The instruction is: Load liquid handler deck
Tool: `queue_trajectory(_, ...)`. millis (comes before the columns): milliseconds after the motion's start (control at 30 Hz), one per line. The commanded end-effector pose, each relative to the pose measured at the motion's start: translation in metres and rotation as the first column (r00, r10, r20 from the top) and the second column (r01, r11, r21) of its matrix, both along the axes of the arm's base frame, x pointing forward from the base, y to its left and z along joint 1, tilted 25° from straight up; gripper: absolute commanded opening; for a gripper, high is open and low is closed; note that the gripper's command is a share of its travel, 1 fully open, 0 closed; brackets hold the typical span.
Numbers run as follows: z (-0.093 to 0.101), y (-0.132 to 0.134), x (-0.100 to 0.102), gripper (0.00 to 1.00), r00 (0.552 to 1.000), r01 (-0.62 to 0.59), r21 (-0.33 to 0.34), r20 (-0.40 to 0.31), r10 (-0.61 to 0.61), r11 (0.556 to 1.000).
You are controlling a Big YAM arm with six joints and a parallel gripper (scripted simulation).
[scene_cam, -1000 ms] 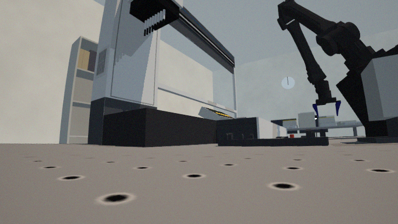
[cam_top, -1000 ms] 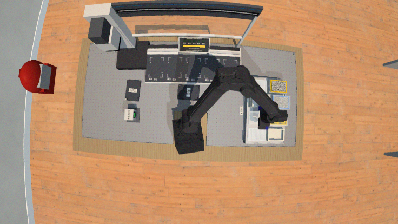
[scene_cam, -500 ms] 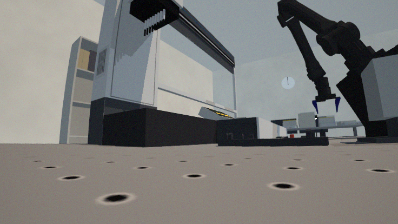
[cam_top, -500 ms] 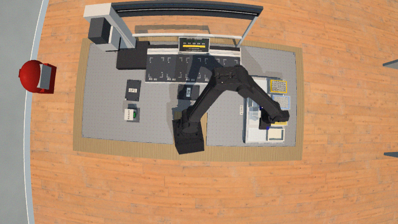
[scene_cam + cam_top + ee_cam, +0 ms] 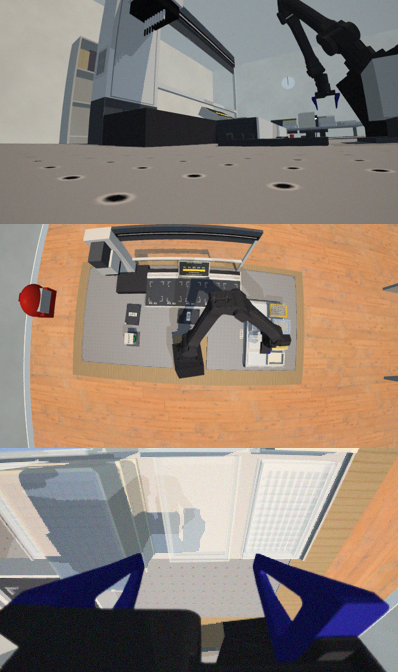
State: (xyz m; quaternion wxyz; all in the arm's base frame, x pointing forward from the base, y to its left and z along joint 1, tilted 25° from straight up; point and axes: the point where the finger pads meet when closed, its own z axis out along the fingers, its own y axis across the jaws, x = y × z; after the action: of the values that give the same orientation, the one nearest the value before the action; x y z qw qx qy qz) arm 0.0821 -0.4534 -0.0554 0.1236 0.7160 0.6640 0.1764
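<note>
On the counter (image 5: 105, 346), the liquid handler (image 5: 192, 290) stands at the back. Before it lie lid park LP1 (image 5: 133, 314) and the regrip nest RG (image 5: 188, 315); the READY key (image 5: 131, 338) sits before LP1. The SHELF (image 5: 244, 346) stands at the right side, with the arm's base (image 5: 188, 368) between it and the key.

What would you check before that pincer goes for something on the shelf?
1. Pincer open with nothing between its fingers: ok.
2. Pincer well above the shelf: ok.
3. Deck positions bare, as far as the arm leaves them in view: ok.
4. Lid park LP1 free: ok.
5. Size label of the yellow-framed rack readable: cannot tell.
6. Which shelf item is plate E01: cannot tell.
</note>
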Motion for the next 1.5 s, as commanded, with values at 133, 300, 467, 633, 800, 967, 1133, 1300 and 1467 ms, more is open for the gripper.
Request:
queue_trajectory(133,0.035,-0.031,-0.016,1.00,1.000,0.011,-0.076,-0.001,-0.012,0.997)
queue_trajectory(300,0.043,-0.032,-0.018,1.00,1.000,0.011,-0.082,-0.002,-0.011,0.997)
queue_trajectory(467,0.051,-0.033,-0.022,1.00,1.000,0.011,-0.083,-0.002,-0.012,0.996)
queue_trajectory(633,0.059,-0.033,-0.026,1.00,1.000,0.011,-0.084,-0.003,-0.012,0.996)
queue_trajectory(800,0.067,-0.033,-0.029,1.00,1.000,0.010,-0.084,-0.003,-0.010,0.996)
queue_trajectory(967,0.072,-0.033,-0.032,1.00,1.000,0.011,-0.085,-0.004,-0.011,0.996)
queue_trajectory(1133,0.080,-0.033,-0.035,1.00,1.000,0.011,-0.085,-0.004,-0.011,0.996)
queue_trajectory(1300,0.087,-0.033,-0.039,1.00,1.000,0.011,-0.084,-0.005,-0.011,0.996)
queue_trajectory(1467,0.079,-0.030,-0.034,1.00,1.000,-0.003,-0.057,-0.003,0.003,0.998)
